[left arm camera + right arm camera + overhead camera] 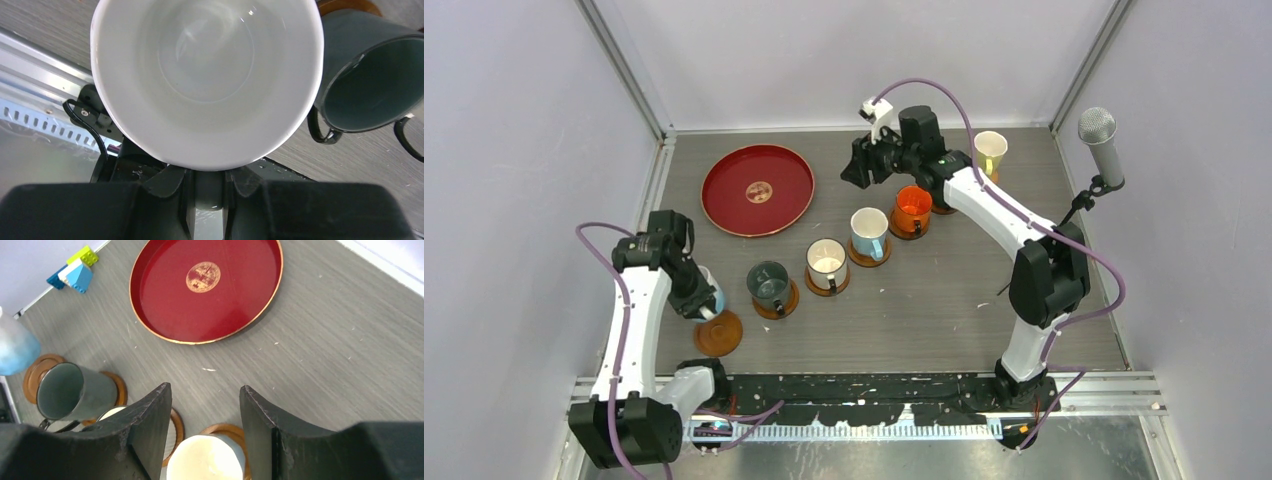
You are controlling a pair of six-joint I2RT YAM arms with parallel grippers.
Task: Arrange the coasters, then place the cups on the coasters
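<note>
My left gripper [703, 303] is shut on the handle of a pale cup [207, 75], white inside, held tilted just above a bare brown coaster [717, 334] at the near left. A diagonal row of cups stands on coasters: dark grey-green [771, 284], white [826, 261], light blue [868, 231], orange [912, 207]. A pale yellow cup [990, 151] stands at the far right. My right gripper [205, 395] is open and empty, hovering above the light blue cup [206, 460] and facing the red tray.
A large red round tray [757, 189] lies at the back left. Toy bricks [75, 270] sit by the left wall. A microphone on a stand [1100, 140] rises at the right edge. The dark mug [370, 75] is close beside the held cup.
</note>
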